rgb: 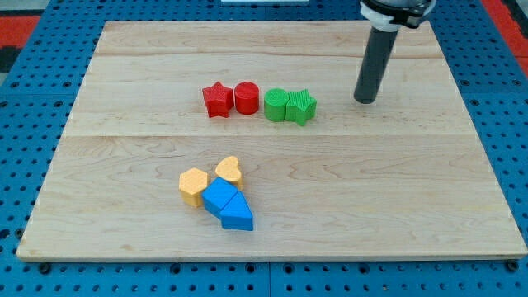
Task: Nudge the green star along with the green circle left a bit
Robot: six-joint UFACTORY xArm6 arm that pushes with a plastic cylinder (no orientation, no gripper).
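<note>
Green star: small solid block, mid-board, touching the green circle on its left; the pair forms one short row. Judged light, rigid and free-sliding on smooth wood; liable to turn if pushed off-centre. Best contact: the star's right face, centred, so that the push carries through to the circle.

My tip: bare rod end, no fingers or jaws, holding nothing; stands on the board near the star's right, slightly farther back, apart from it.

Red cylinder and red star: touching pair just left of the green circle, a narrow gap between. A leftward nudge likely closes that gap; risk of disturbing the reds.

Yellow hexagon, yellow heart, two blue blocks: packed cluster at near side, well apart from the row.

Wooden board: pale planks, flat, level. Blue pegboard surrounds it.
</note>
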